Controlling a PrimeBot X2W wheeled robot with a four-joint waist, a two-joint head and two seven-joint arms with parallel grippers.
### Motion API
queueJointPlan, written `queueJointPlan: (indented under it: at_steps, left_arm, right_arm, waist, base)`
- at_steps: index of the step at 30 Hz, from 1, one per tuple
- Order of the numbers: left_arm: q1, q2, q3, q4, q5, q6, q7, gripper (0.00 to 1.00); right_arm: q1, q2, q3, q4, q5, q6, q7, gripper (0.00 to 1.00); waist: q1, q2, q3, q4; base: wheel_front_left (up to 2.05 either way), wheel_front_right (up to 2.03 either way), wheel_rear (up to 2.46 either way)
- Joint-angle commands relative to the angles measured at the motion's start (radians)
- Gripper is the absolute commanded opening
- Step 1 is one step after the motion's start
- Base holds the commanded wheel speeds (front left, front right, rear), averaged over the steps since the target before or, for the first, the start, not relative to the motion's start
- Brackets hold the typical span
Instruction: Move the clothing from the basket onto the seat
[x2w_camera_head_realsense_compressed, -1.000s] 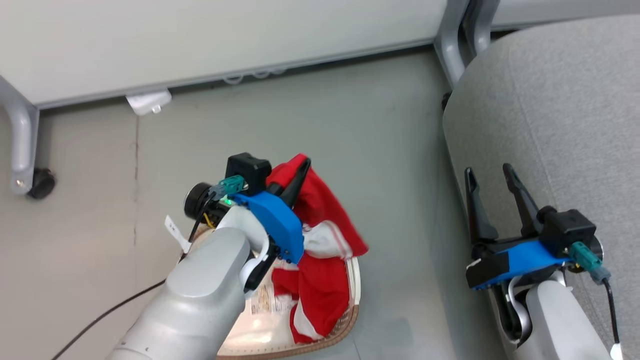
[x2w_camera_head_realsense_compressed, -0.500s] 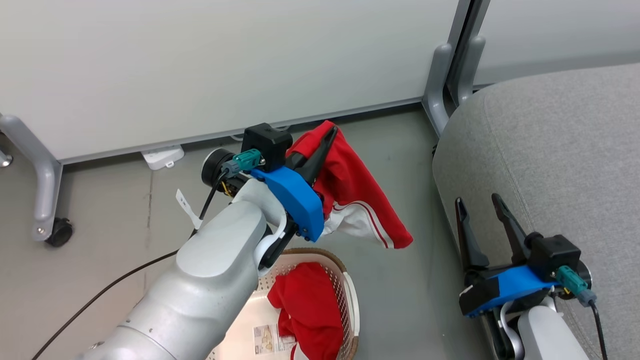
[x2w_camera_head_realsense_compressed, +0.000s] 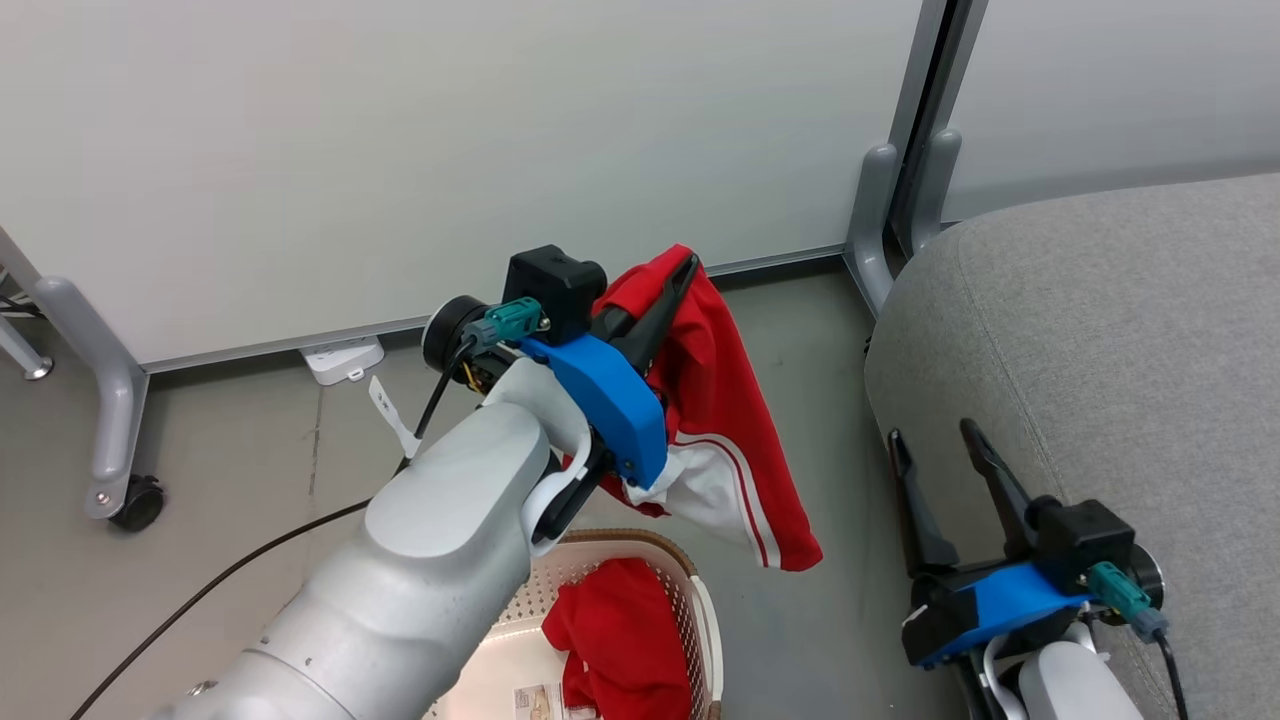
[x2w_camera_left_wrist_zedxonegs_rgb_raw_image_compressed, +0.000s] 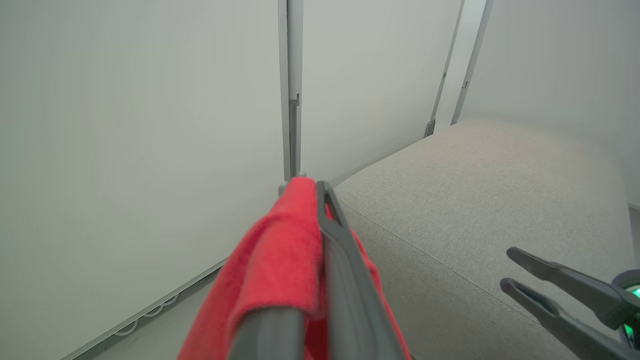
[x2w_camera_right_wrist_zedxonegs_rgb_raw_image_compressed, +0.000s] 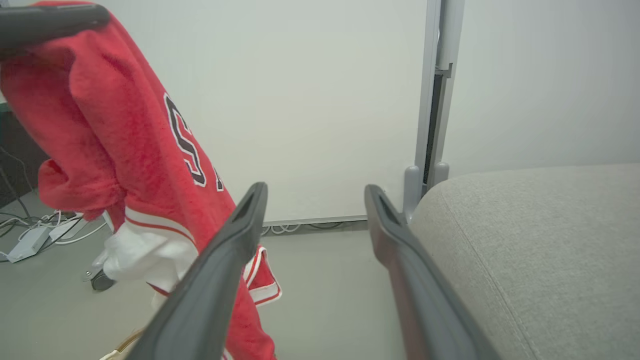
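Note:
My left gripper (x2w_camera_head_realsense_compressed: 685, 262) is shut on a bright red garment (x2w_camera_head_realsense_compressed: 720, 410) with white trim, which hangs clear above the basket (x2w_camera_head_realsense_compressed: 690, 570). In the right wrist view the same garment (x2w_camera_right_wrist_zedxonegs_rgb_raw_image_compressed: 135, 150) shows black-and-white lettering. A second red garment (x2w_camera_head_realsense_compressed: 620, 640) lies inside the cream perforated basket with its brown rim. The grey seat (x2w_camera_head_realsense_compressed: 1100, 330) fills the right side, and in the left wrist view the seat (x2w_camera_left_wrist_zedxonegs_rgb_raw_image_compressed: 475, 200) lies ahead and right of the held cloth (x2w_camera_left_wrist_zedxonegs_rgb_raw_image_compressed: 285, 250). My right gripper (x2w_camera_head_realsense_compressed: 930, 435) stands open and empty beside the seat's front edge.
A white partition wall (x2w_camera_head_realsense_compressed: 450, 130) with grey metal legs (x2w_camera_head_realsense_compressed: 880, 200) runs along the back. A castor foot (x2w_camera_head_realsense_compressed: 135, 500) stands at the left, a white power strip (x2w_camera_head_realsense_compressed: 342, 358) lies by the wall, and a black cable (x2w_camera_head_realsense_compressed: 200, 590) crosses the grey floor.
My left gripper has lifted the trimmed red garment up out of the basket, so it now hangs free. The head camera has tilted up, showing more wall and less seat.

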Motion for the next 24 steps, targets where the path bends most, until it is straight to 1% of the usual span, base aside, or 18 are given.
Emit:
queueJointPlan:
  at_steps: [1, 9, 15, 19, 24]
  left_arm:
    - [0.003, 0.002, -0.003, -0.003, -0.001, 0.003, -0.002, 0.00]
    - [-0.001, 0.002, -0.008, -0.005, -0.008, 0.009, -0.005, 0.00]
    - [-0.011, 0.002, -0.008, -0.004, -0.009, 0.010, -0.008, 0.00]
    - [-0.022, 0.002, -0.011, -0.005, -0.012, 0.011, -0.010, 0.00]
    - [-0.030, 0.002, -0.024, -0.016, -0.020, 0.014, -0.010, 0.00]
  right_arm:
    - [0.015, 0.003, 0.010, -0.006, -0.006, -0.001, -0.005, 1.00]
    - [-0.026, -0.034, 0.115, -0.051, -0.009, -0.001, -0.006, 1.00]
    - [-0.071, -0.067, 0.233, -0.076, -0.003, -0.001, -0.005, 1.00]
    - [-0.124, -0.084, 0.303, -0.060, -0.011, -0.001, -0.005, 1.00]
    - [-0.211, -0.083, 0.348, -0.010, -0.021, -0.001, -0.005, 1.00]
  waist:
    - [0.0000, 0.0000, 0.000, 0.000]
    - [0.0000, 0.0000, 0.010, 0.006]
    - [0.0000, 0.0000, 0.021, 0.011]
    - [0.0000, 0.0000, 0.033, 0.014]
    - [0.0000, 0.0000, 0.051, 0.024]
  base:
    - [0.00, 0.00, 0.00]
    - [0.00, 0.00, 0.00]
    - [0.00, 0.00, 0.00]
    - [0.00, 0.00, 0.00]
    - [0.00, 0.00, 0.00]
